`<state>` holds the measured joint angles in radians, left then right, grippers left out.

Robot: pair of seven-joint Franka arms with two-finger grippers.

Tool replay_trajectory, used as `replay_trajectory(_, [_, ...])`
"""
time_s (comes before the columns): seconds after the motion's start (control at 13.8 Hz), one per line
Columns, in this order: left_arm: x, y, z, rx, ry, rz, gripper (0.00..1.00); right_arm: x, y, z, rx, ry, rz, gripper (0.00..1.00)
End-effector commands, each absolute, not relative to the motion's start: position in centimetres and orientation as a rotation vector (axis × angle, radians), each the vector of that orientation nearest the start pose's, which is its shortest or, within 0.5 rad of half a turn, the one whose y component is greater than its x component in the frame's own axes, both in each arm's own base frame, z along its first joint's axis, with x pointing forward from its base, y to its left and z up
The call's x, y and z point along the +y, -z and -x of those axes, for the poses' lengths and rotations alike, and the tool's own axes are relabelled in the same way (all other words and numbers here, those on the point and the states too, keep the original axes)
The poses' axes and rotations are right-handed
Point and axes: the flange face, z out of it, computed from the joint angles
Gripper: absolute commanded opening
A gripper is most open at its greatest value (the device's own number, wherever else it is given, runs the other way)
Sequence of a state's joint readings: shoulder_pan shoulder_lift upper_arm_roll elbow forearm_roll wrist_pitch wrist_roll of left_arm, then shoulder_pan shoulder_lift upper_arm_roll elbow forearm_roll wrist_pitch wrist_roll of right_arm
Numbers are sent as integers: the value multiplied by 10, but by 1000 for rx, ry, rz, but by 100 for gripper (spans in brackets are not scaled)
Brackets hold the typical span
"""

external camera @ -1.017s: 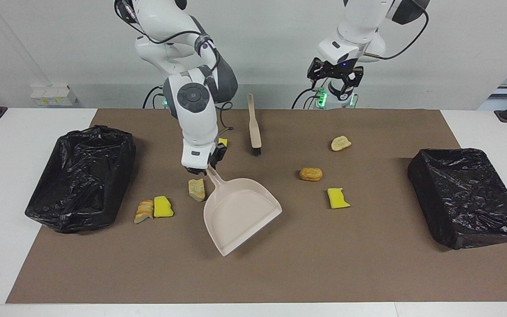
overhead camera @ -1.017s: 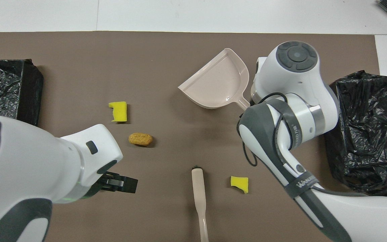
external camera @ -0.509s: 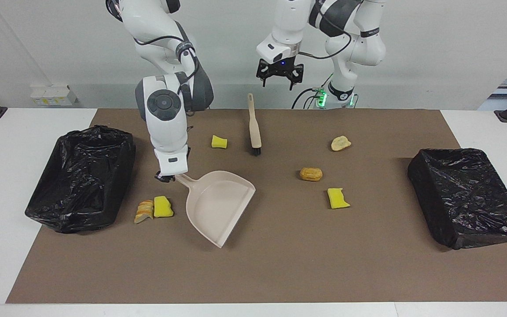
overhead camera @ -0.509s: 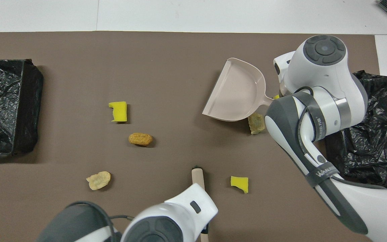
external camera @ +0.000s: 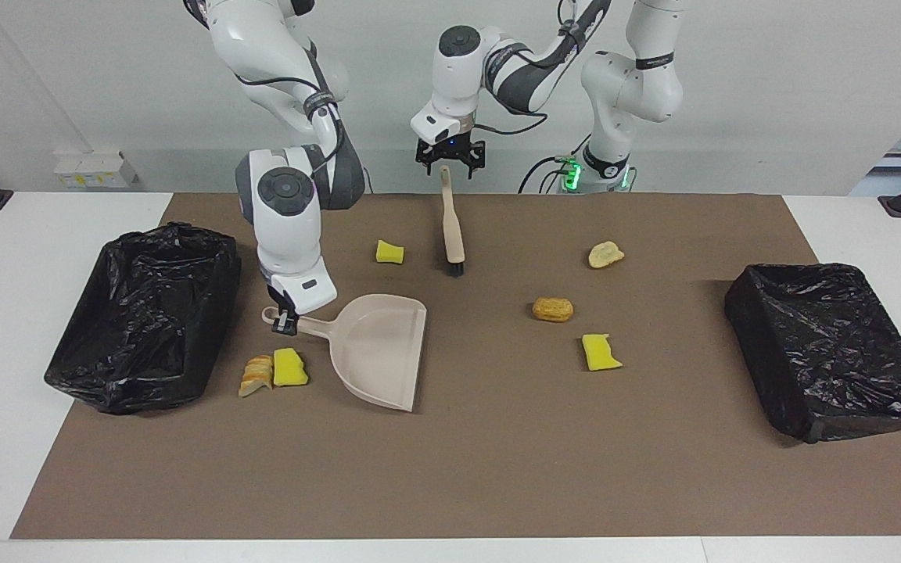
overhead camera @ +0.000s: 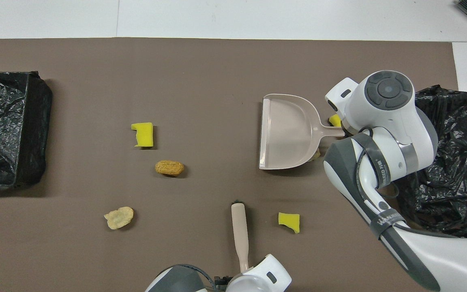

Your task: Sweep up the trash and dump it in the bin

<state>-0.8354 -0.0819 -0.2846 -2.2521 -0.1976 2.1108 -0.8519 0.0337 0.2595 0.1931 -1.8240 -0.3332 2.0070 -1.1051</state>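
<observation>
Going across the facing view from the left edge: the black-lined bin [external camera: 145, 313] sits mid-left, untouched. Just to its right, the right gripper [external camera: 285, 319] is clamped on the handle of the dustpan [external camera: 376, 348]. A second ago that pan was nearer frame centre and angled. Now it's swung leftward toward the bin and turned so its mouth faces the right of the frame, held above the brown mat [external camera: 497, 469]. So the pan is still in the air, not parked to receive.

Below the handle, lower left, lie a bread lump [external camera: 256, 375] and a yellow chunk [external camera: 289, 367], touching each other. They're on the handle side of the pan, not the mouth side, which is awkward. The overhead view shows a sliver of tan [overhead camera: 318, 153] peeking out beside the pan.

Upper centre: another yellow scrap [external camera: 389, 252], then the brush [external camera: 451, 227]. The left gripper [external camera: 449, 160] has come over from its own base and now hangs at the tip of the brush handle, fingers spread wide and nothing held yet. Looks like a brush pickup is next.

Right of centre: a tan lump [external camera: 605, 254], a golden-brown lump [external camera: 552, 309] and a yellow chunk [external camera: 600, 352], all well apart. The second bin [external camera: 826, 352] is mid-right.

Room-wise, the whole lower strip of mat is open, and so is the middle between pan and scraps.
</observation>
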Motion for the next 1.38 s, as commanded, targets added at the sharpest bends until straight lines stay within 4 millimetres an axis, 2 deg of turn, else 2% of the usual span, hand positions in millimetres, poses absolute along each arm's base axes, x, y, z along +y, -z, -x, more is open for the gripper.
replay_trajectory(0.0, [-452, -376, -198, 196, -241, 3163, 90, 117, -398, -598, -2380, -311, 2406, 0])
replay_trajectory(0.15, [-452, -370, -200, 161, -229, 3176, 84, 131, -399, -595, -2409, -318, 2381, 0])
replay_trajectory(0.22, [-452, -364, -198, 166, -242, 3164, 74, 131, -400, -595, -2409, -317, 2382, 0])
replay_trajectory(0.44, [-459, -339, -187, 199, -286, 3123, 74, 139, -401, -593, -2422, -318, 2371, 0])
replay_trajectory(0.51, [-460, -335, -187, 202, -289, 3122, 68, 139, -401, -593, -2425, -318, 2369, 0])
replay_trajectory(0.58, [-460, -335, -187, 202, -290, 3122, 49, 138, -401, -592, -2423, -322, 2371, 0])
replay_trajectory(0.73, [-459, -337, -195, 207, -280, 3114, 0, 140, -400, -592, -2469, -357, 2355, 0])
replay_trajectory(0.8, [-458, -343, -202, 196, -266, 3126, 0, 149, -401, -589, -2495, -360, 2337, 0])
replay_trajectory(0.87, [-453, -353, -221, 143, -251, 3148, 0, 151, -401, -589, -2497, -359, 2335, 0])
replay_trajectory(0.94, [-453, -360, -230, 121, -244, 3159, 0, 151, -401, -589, -2498, -357, 2336, 0])
replay_trajectory(1.16, [-448, -380, -244, 185, -180, 3084, 0, 151, -401, -590, -2497, -356, 2336, 0])
replay_trajectory(1.31, [-437, -382, -257, 168, -163, 3056, 0, 152, -400, -590, -2477, -348, 2344, 0])
